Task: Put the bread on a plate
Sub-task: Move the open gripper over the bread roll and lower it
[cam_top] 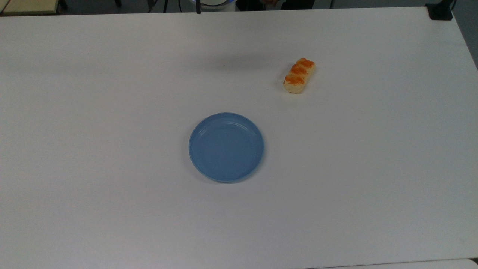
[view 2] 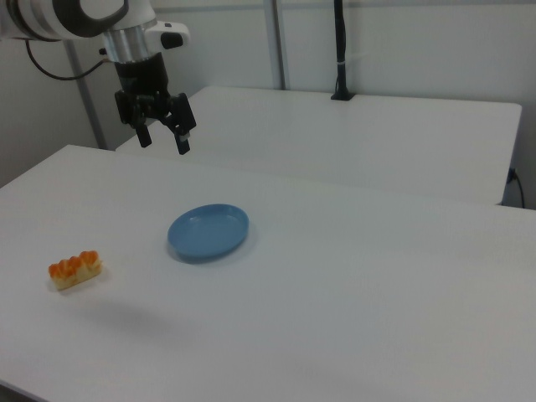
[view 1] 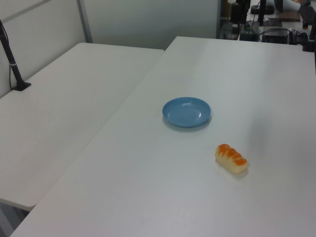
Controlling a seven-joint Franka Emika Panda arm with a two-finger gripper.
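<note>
The table (cam_top: 112,112) has a smooth, matt white top that looks like laminate, with only soft, dull shadows on it. The plate (cam_top: 226,147) looks like blue plastic, smooth with a slight sheen; faint pale highlights curve along the inside of its low rim in the top view. The bread (cam_top: 299,75) has a pale, matt, slightly rough crust, and its three orange-brown bumps look glazed and a little glossier. In the right view the arm (view 2: 75,15) has smooth, glossy white shells that look like plastic, with dark bands, and the gripper (view 2: 162,138) is matt black, its jaws spread apart.
</note>
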